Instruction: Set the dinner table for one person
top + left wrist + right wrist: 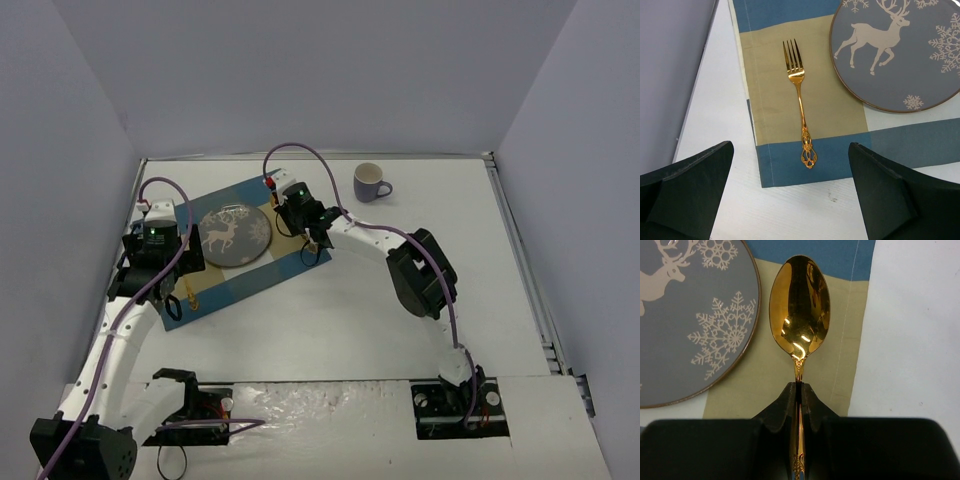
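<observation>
The dinner table [400,330] is a white tabletop. On it lies a blue-and-tan placemat [225,285] with a grey reindeer plate [236,237] on top. A gold fork [799,100] lies on the placemat left of the plate [900,50], tines pointing away. My left gripper [791,150] is open and empty, its jaws wide apart on either side of the fork's handle end; it also shows in the top view [172,297]. My right gripper [800,387] is shut on the handle of a gold spoon [800,305], whose bowl is over the tan strip right of the plate [685,325].
A greyish-purple mug [371,182] stands on the table at the back, right of the placemat. Grey walls close in the table on the left, back and right. The placemat's left edge lies near the left wall [670,75].
</observation>
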`<state>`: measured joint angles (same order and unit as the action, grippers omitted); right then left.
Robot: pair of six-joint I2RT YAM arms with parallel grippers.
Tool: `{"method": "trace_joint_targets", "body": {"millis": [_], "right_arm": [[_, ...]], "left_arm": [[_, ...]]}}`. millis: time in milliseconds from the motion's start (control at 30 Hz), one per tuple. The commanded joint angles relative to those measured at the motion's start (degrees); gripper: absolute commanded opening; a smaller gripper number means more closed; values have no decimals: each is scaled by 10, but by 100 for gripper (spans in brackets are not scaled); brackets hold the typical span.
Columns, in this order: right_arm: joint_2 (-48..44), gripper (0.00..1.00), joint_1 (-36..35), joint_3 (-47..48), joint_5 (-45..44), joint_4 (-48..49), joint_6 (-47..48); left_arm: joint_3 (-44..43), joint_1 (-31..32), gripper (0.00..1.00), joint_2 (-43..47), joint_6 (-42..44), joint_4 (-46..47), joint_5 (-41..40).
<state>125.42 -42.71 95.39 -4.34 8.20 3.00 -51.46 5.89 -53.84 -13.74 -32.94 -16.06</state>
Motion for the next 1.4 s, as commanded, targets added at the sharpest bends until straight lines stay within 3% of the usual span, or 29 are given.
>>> {"method": "trace_joint_targets", "body": {"millis": [0,333,967,1367], "right_arm": [[14,0,-11,57,-14,54,-19],[56,0,-13,79,-72,36,-83],[85,0,-5,67,-87,-7,-113],[82,0,-1,64,-89,-8,-81]], "left_arm": [[-3,-4,97,26,-28,-12,-21],[6,-4,97,32,-23,-1,-13],[7,-8,97,30,-17,3,-7],[7,-10,97,28,-15,6,-4]]}}
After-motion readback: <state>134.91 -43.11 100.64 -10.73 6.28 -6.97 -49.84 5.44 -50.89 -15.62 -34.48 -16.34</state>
